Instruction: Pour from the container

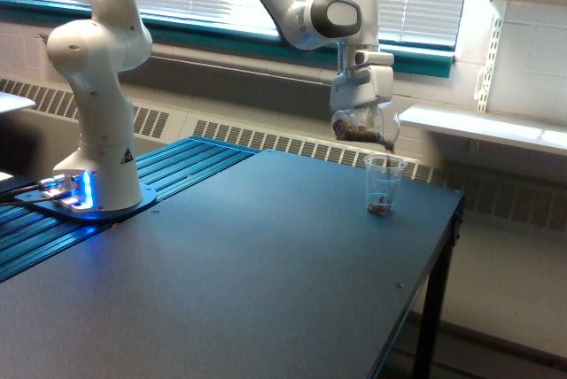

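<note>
One arm holds the container (365, 125) clamped in its gripper (361, 110), tilted just above the cup (384, 186) near the table's (221, 273) far edge, its lip over the cup's mouth so brown contents drop straight in, where some already lie.

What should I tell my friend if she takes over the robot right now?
Gripper: shut on the container, held tilted just above the cup.
Cup: upright on the table, near its far edge at the exterior view's right.
Done: pouring is under way; some brown stuff lies in the cup's bottom.
Left: brown stuff remains in the container, so finish the pour, then tip it back upright.
</note>
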### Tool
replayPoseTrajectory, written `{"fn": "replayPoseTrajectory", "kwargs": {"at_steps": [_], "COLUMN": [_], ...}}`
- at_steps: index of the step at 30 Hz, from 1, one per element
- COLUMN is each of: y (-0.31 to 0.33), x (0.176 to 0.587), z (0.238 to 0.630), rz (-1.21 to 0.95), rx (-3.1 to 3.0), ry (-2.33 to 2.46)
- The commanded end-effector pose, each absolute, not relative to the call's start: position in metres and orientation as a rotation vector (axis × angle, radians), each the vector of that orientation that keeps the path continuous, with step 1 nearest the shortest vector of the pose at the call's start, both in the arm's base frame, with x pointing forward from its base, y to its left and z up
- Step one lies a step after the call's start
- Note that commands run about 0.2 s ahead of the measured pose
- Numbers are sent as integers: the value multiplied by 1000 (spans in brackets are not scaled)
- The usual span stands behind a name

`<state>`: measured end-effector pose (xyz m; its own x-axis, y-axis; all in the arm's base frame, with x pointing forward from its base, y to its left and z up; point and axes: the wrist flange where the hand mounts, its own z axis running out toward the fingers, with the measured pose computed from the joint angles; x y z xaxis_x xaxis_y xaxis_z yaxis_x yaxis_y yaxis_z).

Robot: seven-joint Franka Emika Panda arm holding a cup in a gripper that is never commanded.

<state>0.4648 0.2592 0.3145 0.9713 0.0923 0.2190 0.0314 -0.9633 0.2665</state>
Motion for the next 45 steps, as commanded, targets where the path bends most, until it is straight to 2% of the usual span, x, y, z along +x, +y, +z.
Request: {"fn": "replayPoseTrajectory", "kwargs": {"at_steps": [1,45], "y": [264,268], "x": [463,458], "z": [315,304], "rz": [333,256], "rx": [2839,2763], "ry": [133,214]}}
